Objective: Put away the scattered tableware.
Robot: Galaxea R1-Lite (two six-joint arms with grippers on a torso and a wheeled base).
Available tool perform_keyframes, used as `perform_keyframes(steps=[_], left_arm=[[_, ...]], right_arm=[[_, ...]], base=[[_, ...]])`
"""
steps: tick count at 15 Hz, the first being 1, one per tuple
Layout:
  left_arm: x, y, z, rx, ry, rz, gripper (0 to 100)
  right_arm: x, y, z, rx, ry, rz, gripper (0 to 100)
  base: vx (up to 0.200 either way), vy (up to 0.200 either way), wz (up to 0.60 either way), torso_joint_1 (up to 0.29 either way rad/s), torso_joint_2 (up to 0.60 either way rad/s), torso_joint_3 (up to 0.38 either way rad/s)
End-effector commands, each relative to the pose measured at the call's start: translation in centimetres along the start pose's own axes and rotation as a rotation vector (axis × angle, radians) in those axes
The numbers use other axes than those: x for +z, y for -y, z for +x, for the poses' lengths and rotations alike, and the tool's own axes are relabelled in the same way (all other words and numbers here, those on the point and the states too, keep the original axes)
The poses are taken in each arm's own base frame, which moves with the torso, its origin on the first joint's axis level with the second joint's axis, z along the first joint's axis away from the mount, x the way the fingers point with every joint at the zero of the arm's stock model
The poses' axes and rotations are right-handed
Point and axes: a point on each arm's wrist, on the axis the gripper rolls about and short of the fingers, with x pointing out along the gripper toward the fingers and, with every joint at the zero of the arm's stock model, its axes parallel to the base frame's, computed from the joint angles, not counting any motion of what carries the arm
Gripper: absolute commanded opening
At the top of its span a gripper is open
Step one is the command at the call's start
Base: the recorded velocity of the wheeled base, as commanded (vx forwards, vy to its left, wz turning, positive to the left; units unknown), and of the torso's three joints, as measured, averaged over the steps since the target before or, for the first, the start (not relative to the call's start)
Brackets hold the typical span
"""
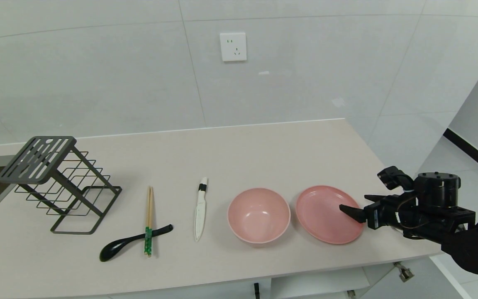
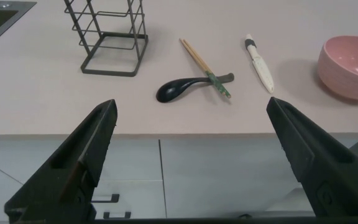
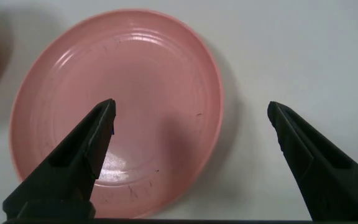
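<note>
The left gripper (image 2: 190, 107) is held off the front edge of the pale counter (image 1: 264, 149), above the cabinet fronts, with its jaws spread wide and nothing between them. At the left end of the counter a dark metal wire rack (image 1: 56, 182) (image 2: 107, 31) is stood, its slotted top plate tilted. To its right a black spoon (image 1: 131, 241) (image 2: 188, 87) is laid with its bowl toward the left, and a pair of wooden chopsticks (image 1: 149, 216) (image 2: 205, 67) with green-banded ends is rested across the spoon's handle, touching it. Next, well apart from these, a white knife (image 1: 200, 209) (image 2: 260, 62) with a black band is laid flat, its tip pointed toward the front edge. Farther right a pink bowl (image 1: 259, 214) (image 2: 350, 65) is set upright, and just beside it a pink plate (image 1: 326, 214) (image 3: 117, 106) is laid flat near the counter's right end; the two rims do not touch. The right gripper (image 1: 357, 205) (image 3: 190, 107) is held at the plate's right side, its jaws set wide apart and holding nothing: one finger is seen over the plate's surface and the other over the bare counter beside it, so that the plate's right rim is placed between them. On the tiled wall behind, a white socket (image 1: 233, 47) is mounted.
</note>
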Motion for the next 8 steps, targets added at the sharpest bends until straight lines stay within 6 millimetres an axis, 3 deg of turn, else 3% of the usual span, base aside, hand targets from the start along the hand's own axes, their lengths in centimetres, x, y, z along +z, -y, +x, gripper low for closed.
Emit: perform_keyframes(steps=[1, 8], left_arm=[[0.0, 0.0, 0.0, 0.0, 0.0, -0.001, 100], [0.0, 0.0, 0.0, 0.0, 0.0, -0.001, 100]], right_arm=[[-1.2, -0.2, 0.9, 0.018, -0.041, 0.007, 100], [-1.5, -1.8, 1.5, 0.081, -0.052, -0.014, 100]], base=[[0.0, 0.0, 0.0, 0.0, 0.0, 0.0], [0.0, 0.0, 0.0, 0.0, 0.0, 0.0]])
